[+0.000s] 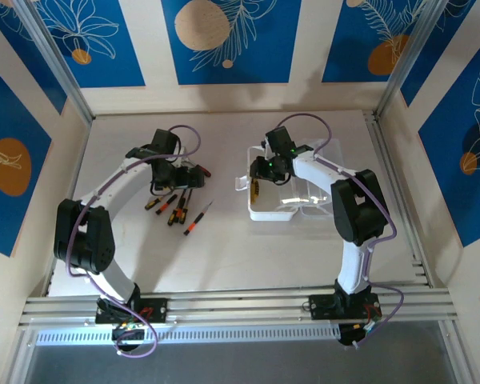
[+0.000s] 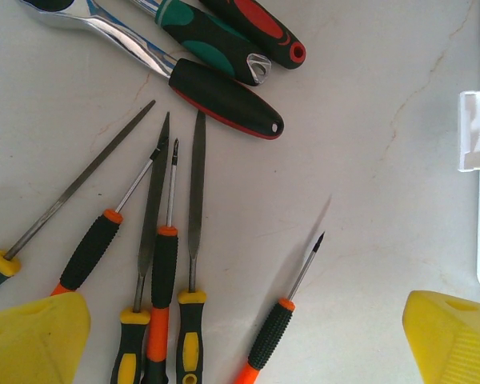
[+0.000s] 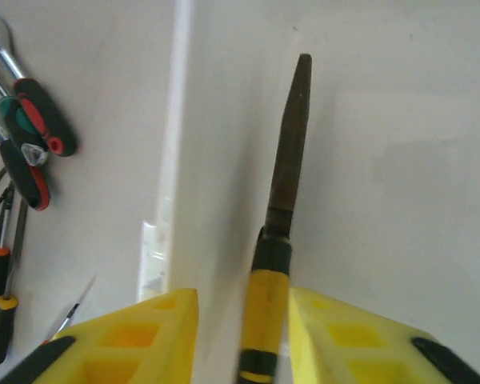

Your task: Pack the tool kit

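My right gripper (image 3: 244,304) hangs over the open case (image 3: 176,120). Its yellow fingers (image 3: 144,336) are parted slightly around the yellow-and-black handles of a pair of pliers. A gap shows on one side, so I judge the pliers loose rather than clamped. They look fairly heavy and stiff, and are best taken by their rubbery handles, since the jaws are slick and narrow. The translucent white case holds nothing else that I can make out. Across the table (image 1: 224,256), my left gripper (image 2: 248,332) stands wide above the loose tools: slim files (image 2: 196,184), black-and-orange screwdrivers (image 2: 282,324) and red-and-black wrench handles (image 2: 228,100). The wrenches look heaviest, and the screwdrivers may roll.
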Controlling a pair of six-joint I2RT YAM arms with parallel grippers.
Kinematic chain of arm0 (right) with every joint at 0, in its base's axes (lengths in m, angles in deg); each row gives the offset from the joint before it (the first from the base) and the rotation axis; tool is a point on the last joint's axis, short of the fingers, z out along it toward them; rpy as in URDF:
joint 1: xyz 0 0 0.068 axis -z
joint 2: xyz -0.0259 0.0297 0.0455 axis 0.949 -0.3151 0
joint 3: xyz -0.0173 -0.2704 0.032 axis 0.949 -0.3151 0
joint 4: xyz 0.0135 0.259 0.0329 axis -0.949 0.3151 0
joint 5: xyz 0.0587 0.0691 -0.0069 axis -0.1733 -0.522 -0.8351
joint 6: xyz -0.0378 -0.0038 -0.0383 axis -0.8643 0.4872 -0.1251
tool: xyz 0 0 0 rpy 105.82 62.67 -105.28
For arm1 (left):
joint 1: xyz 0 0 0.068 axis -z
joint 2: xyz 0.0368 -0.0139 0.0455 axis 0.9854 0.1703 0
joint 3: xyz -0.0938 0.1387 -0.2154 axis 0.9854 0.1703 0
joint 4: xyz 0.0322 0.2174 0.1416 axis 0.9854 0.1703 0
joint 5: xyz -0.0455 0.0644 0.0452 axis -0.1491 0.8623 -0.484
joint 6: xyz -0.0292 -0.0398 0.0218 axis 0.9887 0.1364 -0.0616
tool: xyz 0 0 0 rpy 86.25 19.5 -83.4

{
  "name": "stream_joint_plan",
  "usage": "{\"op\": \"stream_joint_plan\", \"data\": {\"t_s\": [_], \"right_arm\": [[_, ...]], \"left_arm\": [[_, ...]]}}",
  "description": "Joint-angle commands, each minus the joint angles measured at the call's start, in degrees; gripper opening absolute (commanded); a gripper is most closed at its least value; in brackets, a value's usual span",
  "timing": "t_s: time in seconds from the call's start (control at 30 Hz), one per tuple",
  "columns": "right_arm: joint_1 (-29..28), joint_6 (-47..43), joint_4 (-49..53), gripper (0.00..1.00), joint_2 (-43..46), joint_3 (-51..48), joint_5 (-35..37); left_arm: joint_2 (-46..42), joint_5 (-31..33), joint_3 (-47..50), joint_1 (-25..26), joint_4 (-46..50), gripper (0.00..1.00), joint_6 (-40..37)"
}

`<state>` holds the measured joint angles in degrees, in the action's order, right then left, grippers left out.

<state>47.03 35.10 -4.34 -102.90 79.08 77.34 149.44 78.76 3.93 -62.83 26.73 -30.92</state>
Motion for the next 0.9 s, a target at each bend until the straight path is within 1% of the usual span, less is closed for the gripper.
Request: {"op": "stream_joint_plan", "data": {"t_s": [0.0,0.17,0.27,0.3,0.33,0.37,0.4,0.43,0.47,0.5,0.57,0.7,0.73,0.8,0.87], "right_arm": [[-1.1,-1.1,3.4,0.37,0.8,3.5,2.0],[-2.1,-1.9,6.7,0.40,2.4,6.2,4.4],[-3.0,-2.6,8.7,0.46,3.8,7.6,5.5],[-3.4,-3.0,9.5,0.50,4.3,8.1,6.0],[-3.8,-3.4,10.3,0.56,4.8,8.7,6.4],[-4.2,-3.7,11.0,0.65,5.3,9.2,6.8],[-4.7,-4.1,11.7,0.79,5.8,9.6,7.3],[-5.1,-4.6,12.3,0.86,6.3,10.0,7.5],[-5.4,-5.1,12.8,0.91,6.6,10.2,7.7],[-5.8,-5.7,13.2,0.95,7.0,10.5,7.7],[-6.2,-6.4,13.7,0.98,7.9,10.4,7.5],[-6.3,-7.0,13.6,0.99,9.7,8.7,7.3],[-6.3,-7.1,13.6,0.99,10.1,8.2,7.3],[-6.1,-7.2,13.5,1.00,10.8,7.3,7.2],[-6.1,-7.2,13.4,1.00,11.2,6.6,7.2]], "left_arm": [[1.1,-0.5,-0.7,-0.6,0.6,1.00,-0.1],[1.8,-0.3,-1.1,-0.6,0.9,1.00,-0.2],[3.0,0.4,-1.9,-0.6,1.1,1.00,-0.4],[3.8,1.1,-2.4,-0.7,1.2,1.00,-0.5],[4.7,1.7,-3.0,-0.6,1.4,1.00,-0.4],[5.4,2.5,-3.6,-0.6,1.4,1.00,-0.3],[6.6,3.4,-4.3,-0.7,1.4,1.00,-0.2],[7.8,4.3,-5.3,-0.7,1.4,0.99,-0.1],[8.9,5.0,-6.1,-0.9,1.5,0.97,0.0],[10.2,5.9,-7.3,-1.2,1.5,0.93,0.1],[12.6,7.1,-9.5,-2.1,1.9,0.85,0.1],[16.9,7.9,-13.3,-5.0,1.2,0.66,0.2],[17.9,8.9,-14.0,-5.7,0.9,0.63,0.1],[20.2,9.2,-15.7,-7.0,0.9,0.59,0.1],[22.0,8.8,-17.1,-8.1,0.6,0.58,0.0]]}}
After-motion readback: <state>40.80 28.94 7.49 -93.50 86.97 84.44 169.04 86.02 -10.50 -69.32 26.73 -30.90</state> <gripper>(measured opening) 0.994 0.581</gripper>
